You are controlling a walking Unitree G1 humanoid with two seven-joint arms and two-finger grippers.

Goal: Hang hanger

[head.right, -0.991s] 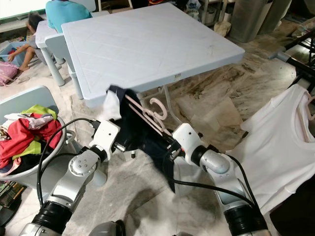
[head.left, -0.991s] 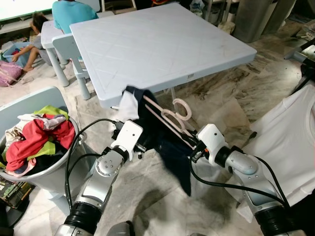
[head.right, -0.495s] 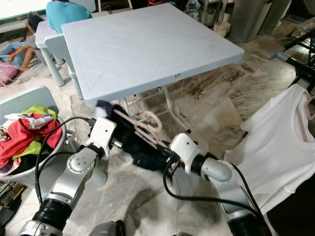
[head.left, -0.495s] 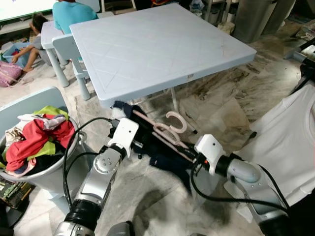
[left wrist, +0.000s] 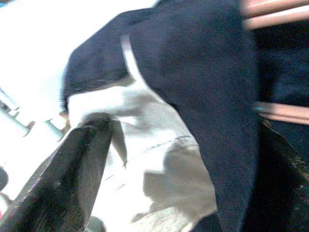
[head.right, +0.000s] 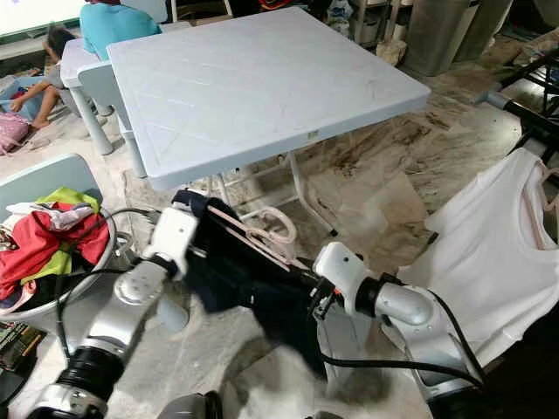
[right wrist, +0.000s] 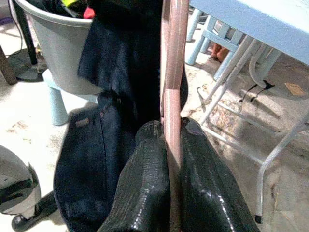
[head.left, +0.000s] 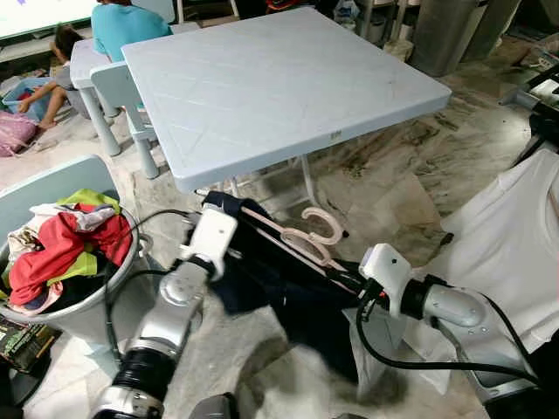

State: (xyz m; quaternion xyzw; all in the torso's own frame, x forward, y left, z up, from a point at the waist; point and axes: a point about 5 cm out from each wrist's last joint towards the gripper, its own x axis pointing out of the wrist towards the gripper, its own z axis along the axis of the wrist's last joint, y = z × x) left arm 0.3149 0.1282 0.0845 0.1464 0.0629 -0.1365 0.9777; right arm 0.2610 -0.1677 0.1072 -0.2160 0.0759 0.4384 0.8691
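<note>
A pink hanger [head.left: 307, 240] carries a dark navy garment [head.left: 284, 292] and hangs low in front of the table, its hook [head.right: 281, 225] pointing up. My right gripper [head.left: 348, 281] is shut on the hanger's lower bar [right wrist: 173, 72], which runs up between both black fingers [right wrist: 145, 183]. My left gripper [head.left: 229, 208] is at the garment's upper end, by its white lining [left wrist: 145, 159]. Its fingers [left wrist: 72, 179] stand wide apart with the cloth between them.
A light blue table [head.left: 288, 78] stands just beyond the hanger, legs behind it. A grey laundry basket [head.left: 44, 183] of clothes is at my left. A white T-shirt [head.left: 524, 236] hangs at the right. People sit by a small table [head.left: 87, 57] far left.
The hanger has dropped and tilted flatter below the table edge. The garment is stretched wider between my arms; the left wrist has drifted left, the right gripper slightly right and down.
</note>
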